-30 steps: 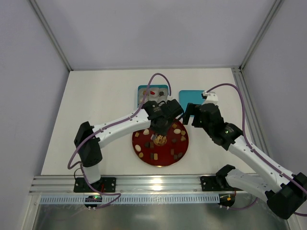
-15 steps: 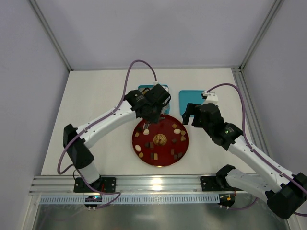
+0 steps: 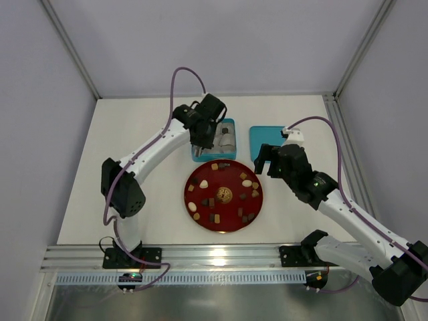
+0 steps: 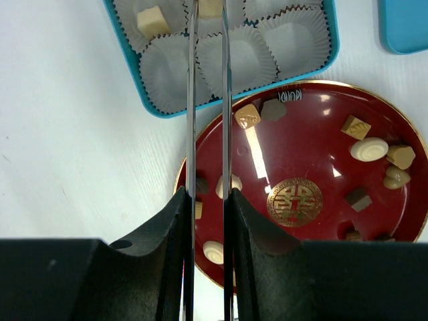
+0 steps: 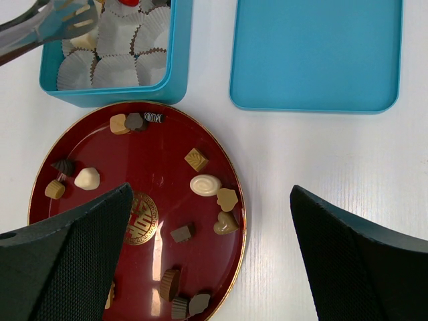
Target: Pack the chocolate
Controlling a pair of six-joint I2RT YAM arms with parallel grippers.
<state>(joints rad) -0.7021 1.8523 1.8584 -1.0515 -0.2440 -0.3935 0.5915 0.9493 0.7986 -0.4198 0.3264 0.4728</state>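
Several chocolate pieces [image 3: 246,182], brown, tan and cream, lie on the round red plate [image 3: 231,221], which also shows in the wrist views [image 4: 314,147] [image 5: 160,194]. The teal box [image 3: 231,124] with white paper cups stands just beyond the plate, with a cream cube [image 4: 152,20] and a red piece [image 5: 130,3] in its cups. My left gripper [image 3: 206,142] has long metal blades; they are shut on a tan chocolate piece [image 4: 210,5] above the box's cups. My right gripper [image 5: 210,190] is wide open and empty, hovering near the plate's back right edge.
The teal box lid [image 3: 264,139] lies flat to the right of the box and also shows in the right wrist view [image 5: 317,53]. The plate's gold emblem [image 3: 223,194] marks its centre. White tabletop surrounds them; an aluminium rail runs along the near edge.
My left arm has swung from the plate's centre up and away to above the teal box, carrying a tan piece. The right arm has not moved.
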